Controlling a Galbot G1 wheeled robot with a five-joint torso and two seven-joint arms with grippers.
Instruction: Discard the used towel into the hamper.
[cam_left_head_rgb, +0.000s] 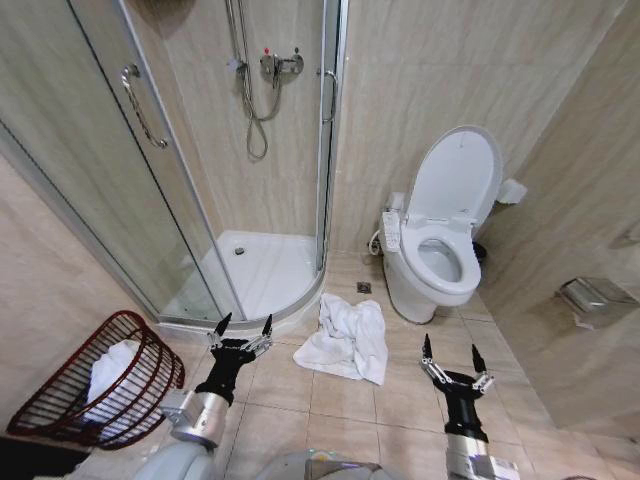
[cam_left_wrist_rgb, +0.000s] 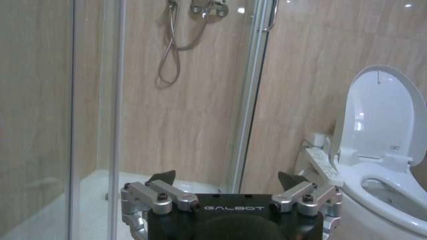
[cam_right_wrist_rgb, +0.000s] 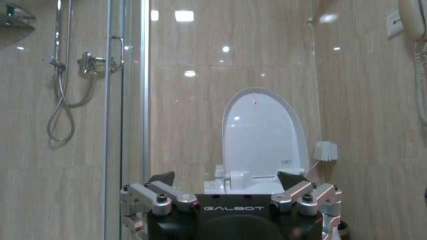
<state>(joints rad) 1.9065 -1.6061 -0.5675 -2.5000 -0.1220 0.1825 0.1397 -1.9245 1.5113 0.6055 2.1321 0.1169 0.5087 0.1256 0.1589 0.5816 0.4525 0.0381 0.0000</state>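
Note:
A crumpled white towel (cam_left_head_rgb: 348, 338) lies on the tiled floor between the shower and the toilet. The hamper (cam_left_head_rgb: 100, 382), a dark reddish-brown wire basket, stands upright at the lower left with white cloth inside it. My left gripper (cam_left_head_rgb: 243, 326) is held open above the floor, just left of the towel and right of the hamper; it holds nothing (cam_left_wrist_rgb: 227, 181). My right gripper (cam_left_head_rgb: 452, 352) is open and holds nothing, to the right of the towel and in front of the toilet (cam_right_wrist_rgb: 227, 180).
A corner shower cabin (cam_left_head_rgb: 250, 260) with glass doors stands behind the left gripper. A white toilet (cam_left_head_rgb: 445, 235) with its lid up is at the back right. A floor drain (cam_left_head_rgb: 364, 287) lies behind the towel. Tiled walls close in on both sides.

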